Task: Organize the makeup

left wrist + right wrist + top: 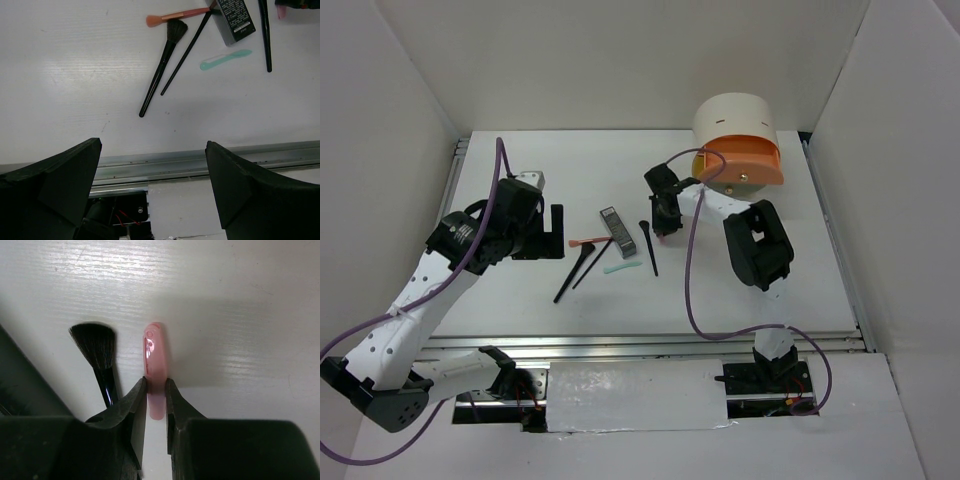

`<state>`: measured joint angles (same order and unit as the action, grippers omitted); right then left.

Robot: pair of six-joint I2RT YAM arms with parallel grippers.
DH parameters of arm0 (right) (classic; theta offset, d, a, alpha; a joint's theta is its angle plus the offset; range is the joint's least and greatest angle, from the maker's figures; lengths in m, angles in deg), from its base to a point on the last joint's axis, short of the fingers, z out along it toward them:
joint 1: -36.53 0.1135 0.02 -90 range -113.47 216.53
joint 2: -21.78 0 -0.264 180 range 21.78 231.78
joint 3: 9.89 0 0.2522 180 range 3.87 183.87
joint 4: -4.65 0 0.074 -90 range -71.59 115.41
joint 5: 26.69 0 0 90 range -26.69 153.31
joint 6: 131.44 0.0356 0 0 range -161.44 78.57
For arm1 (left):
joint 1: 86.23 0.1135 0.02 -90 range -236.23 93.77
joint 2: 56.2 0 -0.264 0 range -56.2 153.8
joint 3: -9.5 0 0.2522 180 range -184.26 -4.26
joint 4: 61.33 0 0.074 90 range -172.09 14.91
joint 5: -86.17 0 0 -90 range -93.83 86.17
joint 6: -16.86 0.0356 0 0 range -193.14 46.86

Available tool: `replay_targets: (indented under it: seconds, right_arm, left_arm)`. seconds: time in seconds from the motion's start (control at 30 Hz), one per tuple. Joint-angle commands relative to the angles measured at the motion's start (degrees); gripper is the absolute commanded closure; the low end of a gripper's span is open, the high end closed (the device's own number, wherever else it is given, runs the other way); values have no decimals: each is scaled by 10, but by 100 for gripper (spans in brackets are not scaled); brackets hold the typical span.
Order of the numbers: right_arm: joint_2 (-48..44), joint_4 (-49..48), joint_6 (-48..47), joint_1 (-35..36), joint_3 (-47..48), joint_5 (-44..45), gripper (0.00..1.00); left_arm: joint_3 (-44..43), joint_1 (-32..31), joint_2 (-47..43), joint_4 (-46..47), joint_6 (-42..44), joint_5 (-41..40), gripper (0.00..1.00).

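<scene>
Pink and slim, the stick point(154, 365) lies flat on the table point(240, 300), its long axis running straight out from the right claw point(156, 386), whose 2 fingers pinch its near end, a black brush point(97, 352) just beside, while the left claw point(153, 145) hangs spread wide, well apart.

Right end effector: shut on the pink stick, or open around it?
The right end effector is shut on the pink stick: its wrist view shows both fingers touching the stick's sides, no gap.
</scene>
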<state>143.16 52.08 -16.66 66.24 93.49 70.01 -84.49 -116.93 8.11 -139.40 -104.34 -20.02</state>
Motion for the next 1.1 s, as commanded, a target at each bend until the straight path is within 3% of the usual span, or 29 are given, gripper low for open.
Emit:
replay_targets:
  seconds: [0.0, 0.33, 0.57, 0.77, 1.07]
  right_arm:
    - [-26, 27, -1, 10, -23, -20, 100]
    - [-147, 62, 7, -5, 32, -30, 100]
    - [-244, 89, 54, -81, 141, -24, 100]
    - [-261, 92, 129, -185, 231, 9, 100]
    - [-226, 107, 172, -226, 249, 83, 100]
  left_arm:
    - [-3, -2, -11, 14, 15, 5, 1]
    - [-3, -2, -12, 16, 15, 5, 1]
    - [-8, -2, -12, 15, 15, 7, 1]
    - [-6, -2, -13, 24, 11, 19, 1]
    - [0, -2, -16, 32, 7, 14, 1]
